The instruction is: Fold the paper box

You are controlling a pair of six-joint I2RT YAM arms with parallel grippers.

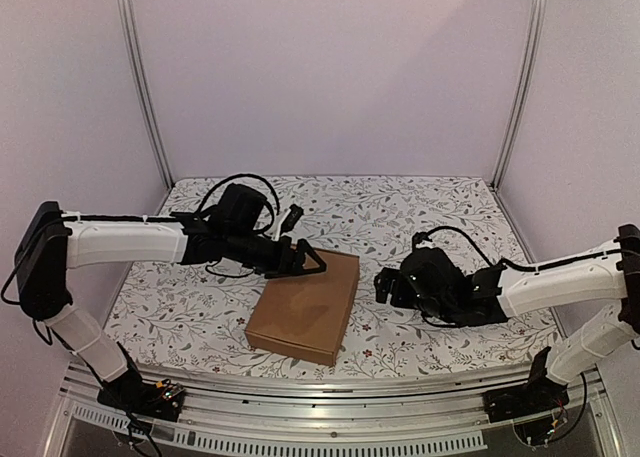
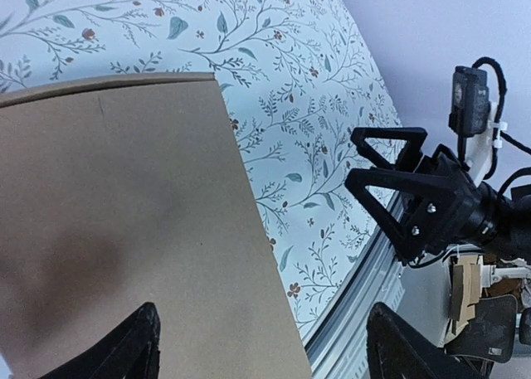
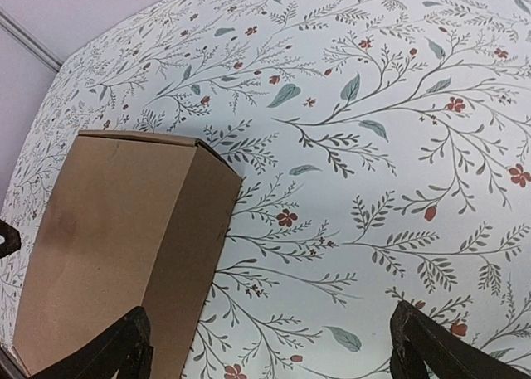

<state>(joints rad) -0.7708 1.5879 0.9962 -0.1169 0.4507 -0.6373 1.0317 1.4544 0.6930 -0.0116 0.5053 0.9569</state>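
Closed paper box (image 1: 305, 317) sits under your left gripper's (image 1: 312, 260) wide, empty jaws, just beside your right gripper's (image 1: 384, 286) wide jaws. Press its lid down evenly.

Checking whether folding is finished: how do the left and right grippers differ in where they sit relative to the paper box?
The left gripper is over the paper box's far corner, one finger above cardboard; the right gripper is off the box's right side, above the flowered cloth. The left gripper reaches in from the left, the right gripper from the right. Both are open, holding nothing.
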